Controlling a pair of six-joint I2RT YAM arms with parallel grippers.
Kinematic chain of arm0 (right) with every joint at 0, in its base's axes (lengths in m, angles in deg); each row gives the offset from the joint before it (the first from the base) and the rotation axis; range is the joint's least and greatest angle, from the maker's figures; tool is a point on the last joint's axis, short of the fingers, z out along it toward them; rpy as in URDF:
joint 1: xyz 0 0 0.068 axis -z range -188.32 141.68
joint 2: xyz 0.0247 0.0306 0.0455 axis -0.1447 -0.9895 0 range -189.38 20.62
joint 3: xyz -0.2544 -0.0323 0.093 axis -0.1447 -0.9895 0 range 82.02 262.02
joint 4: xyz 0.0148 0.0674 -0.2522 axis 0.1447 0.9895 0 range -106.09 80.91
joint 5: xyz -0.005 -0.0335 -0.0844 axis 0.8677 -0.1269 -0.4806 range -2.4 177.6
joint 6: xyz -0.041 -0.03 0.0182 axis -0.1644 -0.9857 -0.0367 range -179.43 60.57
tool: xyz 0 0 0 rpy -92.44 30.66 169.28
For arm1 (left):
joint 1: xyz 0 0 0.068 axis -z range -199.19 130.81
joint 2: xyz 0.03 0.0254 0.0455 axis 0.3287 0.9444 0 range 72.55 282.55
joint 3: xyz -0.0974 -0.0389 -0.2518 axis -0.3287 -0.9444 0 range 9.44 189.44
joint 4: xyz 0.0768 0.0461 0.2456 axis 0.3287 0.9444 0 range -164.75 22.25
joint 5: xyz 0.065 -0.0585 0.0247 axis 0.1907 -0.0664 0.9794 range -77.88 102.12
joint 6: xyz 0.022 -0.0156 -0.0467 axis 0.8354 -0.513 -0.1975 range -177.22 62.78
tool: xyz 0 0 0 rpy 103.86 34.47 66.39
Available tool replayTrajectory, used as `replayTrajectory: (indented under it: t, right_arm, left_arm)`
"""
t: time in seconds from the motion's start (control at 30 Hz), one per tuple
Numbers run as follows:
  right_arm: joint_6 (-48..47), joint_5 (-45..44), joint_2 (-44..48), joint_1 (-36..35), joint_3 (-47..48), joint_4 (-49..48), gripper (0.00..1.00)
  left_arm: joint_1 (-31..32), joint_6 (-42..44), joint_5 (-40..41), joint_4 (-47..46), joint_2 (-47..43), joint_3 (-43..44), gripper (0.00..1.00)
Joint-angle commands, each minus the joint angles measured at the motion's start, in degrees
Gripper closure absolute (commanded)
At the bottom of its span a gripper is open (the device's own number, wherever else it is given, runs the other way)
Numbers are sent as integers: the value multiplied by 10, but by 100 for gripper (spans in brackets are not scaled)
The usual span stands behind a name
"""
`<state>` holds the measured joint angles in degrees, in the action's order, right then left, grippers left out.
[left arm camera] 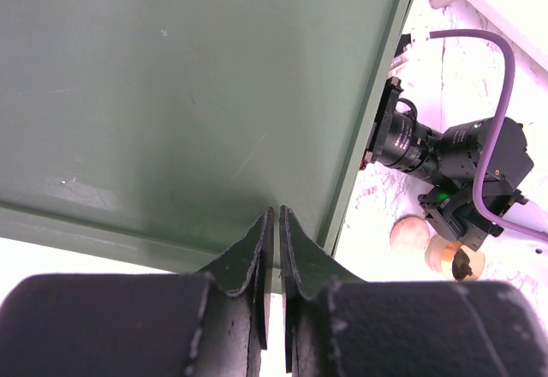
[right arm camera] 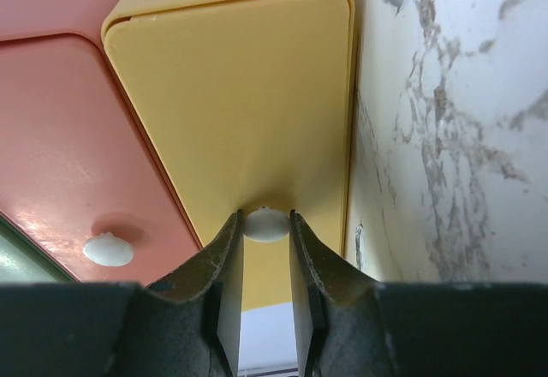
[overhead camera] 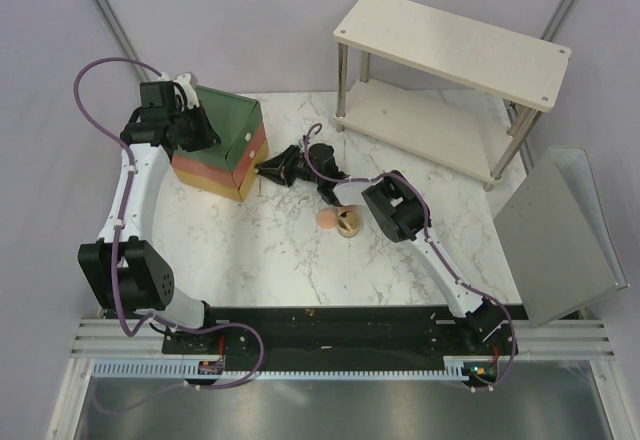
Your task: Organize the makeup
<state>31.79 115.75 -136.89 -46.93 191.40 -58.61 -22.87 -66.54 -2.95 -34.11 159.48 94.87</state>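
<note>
We see the right pincer [right arm camera: 266, 219] clenched on the white knob [right arm camera: 266, 226] of the yellow drawer [right arm camera: 248, 94]; the left pincer [left arm camera: 279, 219] is clenched empty over the green box top [left arm camera: 188, 94]. A pink disc [overhead camera: 328, 218] and gold pot [overhead camera: 349, 223] sit side by side on the surface [overhead camera: 280, 250]

No writing, label, brand, number or sign can be read in any of the three views (the drawer box [overhead camera: 222, 150] shows only plain green, orange and yellow faces).
</note>
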Motion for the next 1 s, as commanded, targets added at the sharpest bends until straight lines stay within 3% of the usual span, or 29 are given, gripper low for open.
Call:
replayTrajectory:
  t: [0.0, 0.27, 0.77, 0.97]
  right_arm:
    - [11, -24, -37, -8, 5, 66, 79]
    - [-10, -18, 11, 1, -66, 49, 88]
    - [-76, 23, 152, 55, -256, 19, 91]
    - [-133, 38, 197, 72, -298, 61, 88]
  left_arm:
    - [-1, 28, 22, 55, -5, -13, 85]
    - [-1, 26, 24, 56, -4, -12, 85]
    - [-1, 28, 22, 56, 3, -10, 85]
    - [-2, 29, 20, 55, 5, -11, 85]
